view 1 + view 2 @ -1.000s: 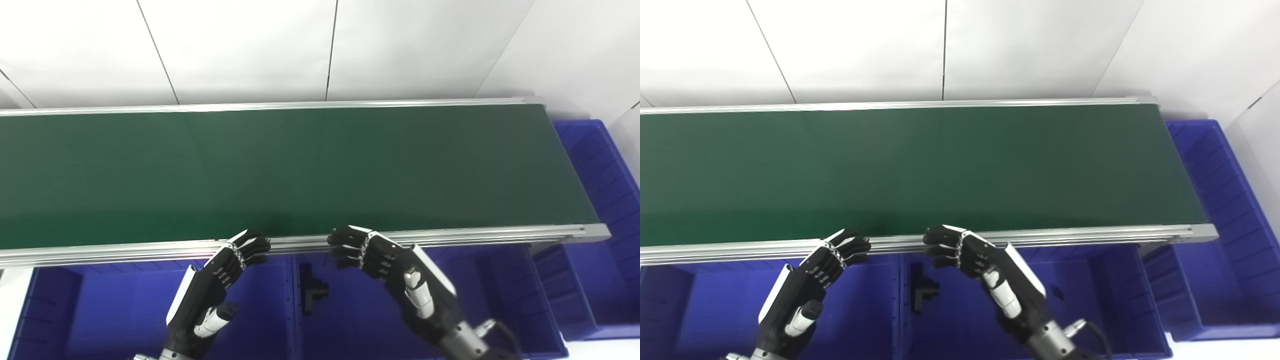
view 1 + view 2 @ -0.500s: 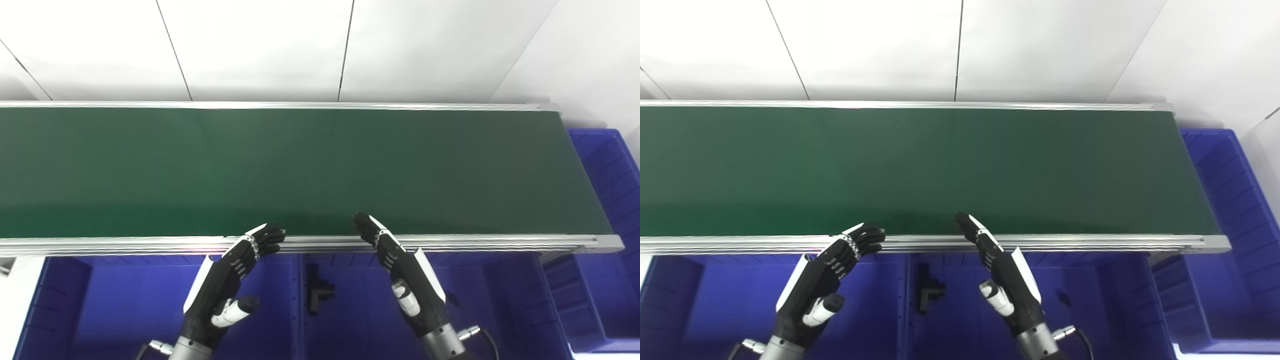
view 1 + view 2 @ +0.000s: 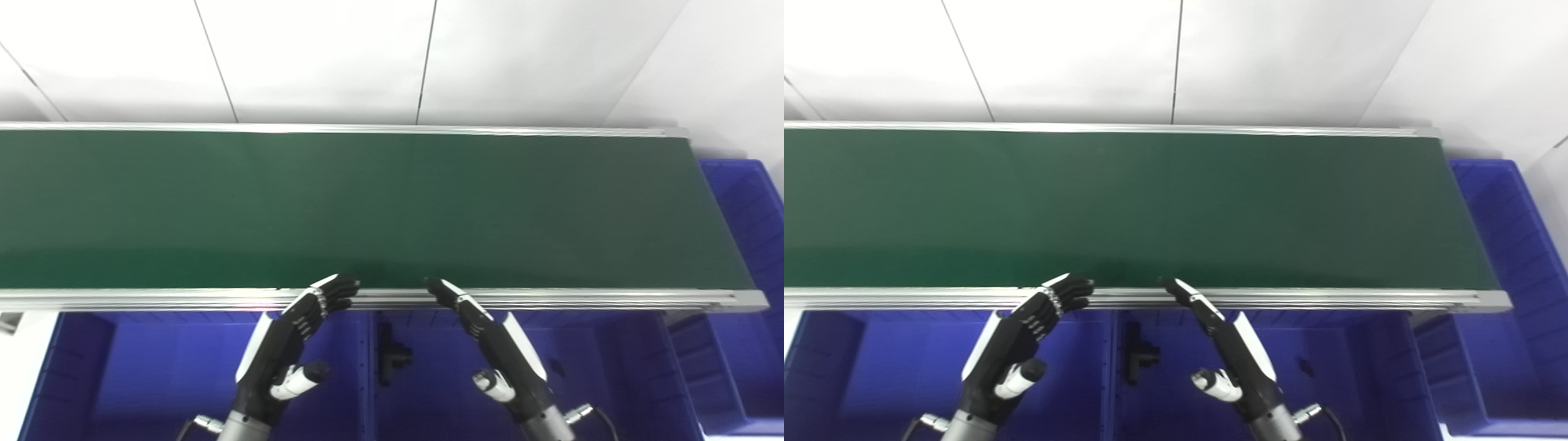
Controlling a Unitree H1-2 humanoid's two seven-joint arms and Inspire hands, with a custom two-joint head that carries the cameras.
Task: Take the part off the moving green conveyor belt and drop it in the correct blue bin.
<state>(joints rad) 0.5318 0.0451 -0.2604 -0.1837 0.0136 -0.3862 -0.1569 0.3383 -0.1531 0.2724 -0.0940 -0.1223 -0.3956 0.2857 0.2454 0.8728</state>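
The green conveyor belt runs across the view and carries no part. A black T-shaped part lies in the middle blue bin below the belt's near rail. My left hand is open and empty, fingers reaching up to the near rail. My right hand is open and empty, fingers straight, their tips at the rail. Both hands hover over the bins.
An aluminium rail edges the belt's near side. A blue bin sits at the left, another at the right with a small dark piece, and a further one past the belt's right end. White wall panels stand behind.
My right hand has opened from curled fingers to straight ones and turned palm inward. The left hand has stayed near the rail. The camera has shifted slightly.
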